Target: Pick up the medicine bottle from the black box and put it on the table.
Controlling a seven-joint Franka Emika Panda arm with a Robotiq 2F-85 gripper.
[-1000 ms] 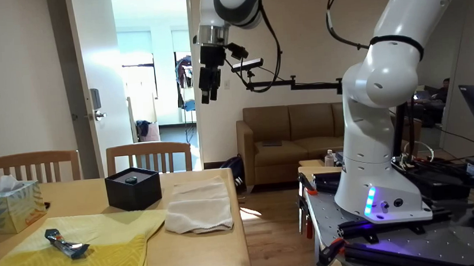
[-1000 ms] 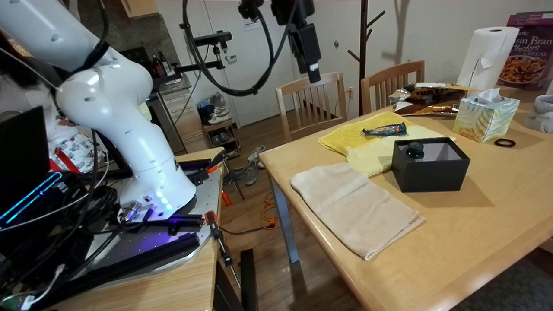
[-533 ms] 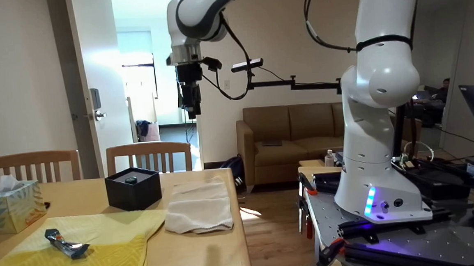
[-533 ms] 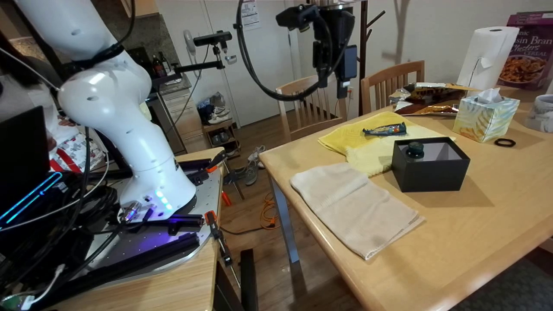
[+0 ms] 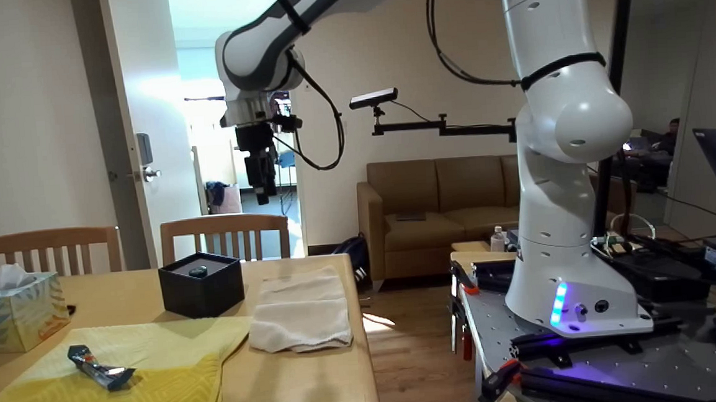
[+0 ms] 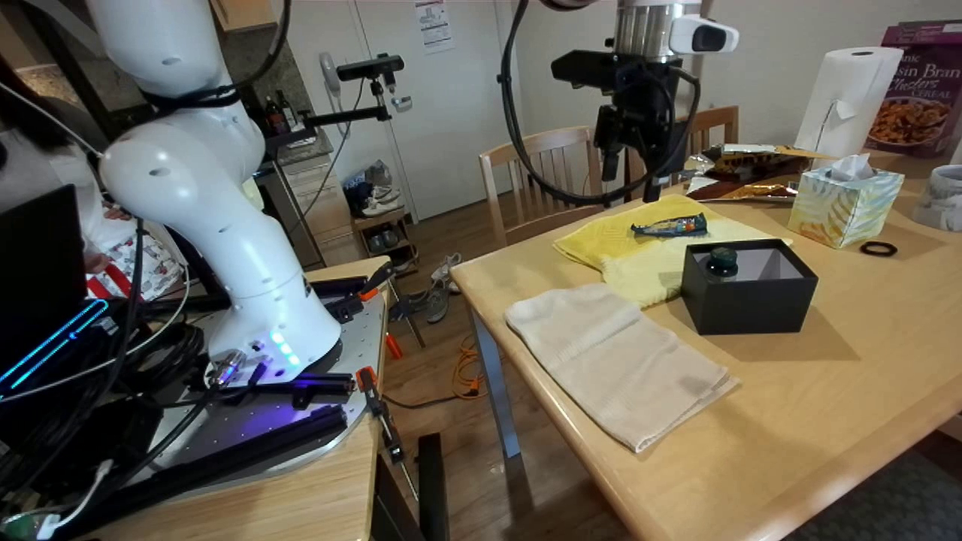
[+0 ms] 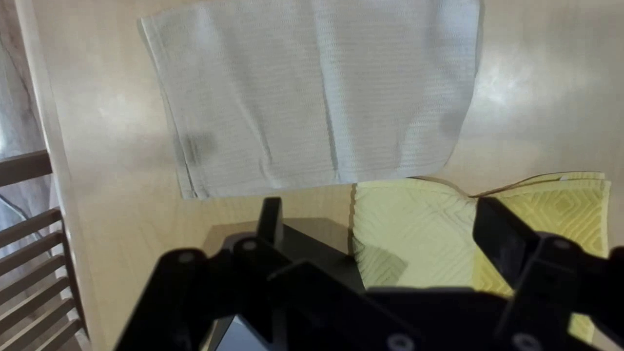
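The medicine bottle shows as a dark green cap (image 6: 722, 261) inside the black box; it also shows in an exterior view (image 5: 198, 272). Its lower part is hidden by the box wall. The open-topped black box (image 6: 751, 304) stands on the wooden table (image 6: 849, 406). It also shows in an exterior view (image 5: 202, 294). In the wrist view the box (image 7: 321, 253) is mostly hidden behind a finger, and the bottle is hidden. My gripper (image 7: 381, 217) is open and empty, fingers pointing down, well above the table. In an exterior view the gripper (image 5: 262, 197) is above and to the right of the box.
A beige cloth (image 6: 624, 361) and a yellow towel (image 6: 661, 255) with a foil wrapper (image 6: 670, 225) lie near the box. A tissue box (image 6: 845, 203), paper towel roll (image 6: 849, 105) and cereal box (image 6: 913, 98) stand farther off. Chairs (image 5: 224, 228) line the table.
My gripper has moved from near the robot toward the table and lower, closer to the black box. The box, bottle and cloths have not moved.
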